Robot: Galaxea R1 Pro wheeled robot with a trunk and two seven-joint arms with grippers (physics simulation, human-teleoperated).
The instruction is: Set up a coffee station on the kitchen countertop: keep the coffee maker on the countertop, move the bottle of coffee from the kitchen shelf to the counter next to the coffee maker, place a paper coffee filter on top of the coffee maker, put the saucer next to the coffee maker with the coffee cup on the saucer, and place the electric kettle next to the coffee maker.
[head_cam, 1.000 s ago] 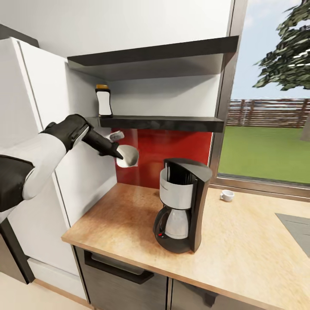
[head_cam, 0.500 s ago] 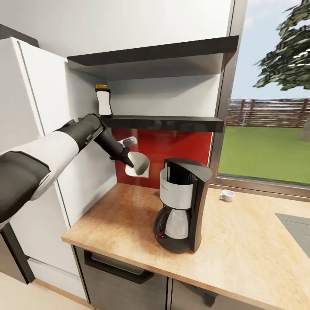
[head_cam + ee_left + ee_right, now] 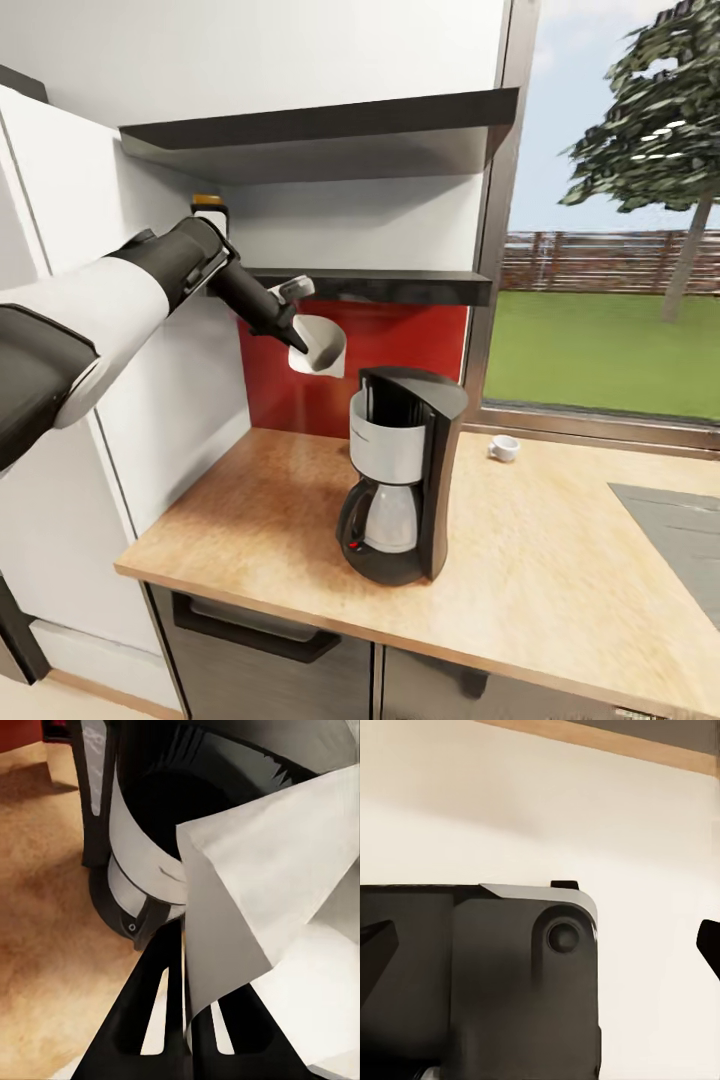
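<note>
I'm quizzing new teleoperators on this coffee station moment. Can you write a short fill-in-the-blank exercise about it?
1. The left gripper holds the paper coffee ____.
2. The coffee maker stands on the kitchen ____.
3. The coffee cup sits near the ____, apart from the coffee maker.

Missing words: filter; countertop; window

Head camera looks down across the counter (image 3: pixel 270 520) from above; left wrist camera, much nearer, shares the coffee maker (image 3: pixel 398 475) (image 3: pixel 142 840).
</note>
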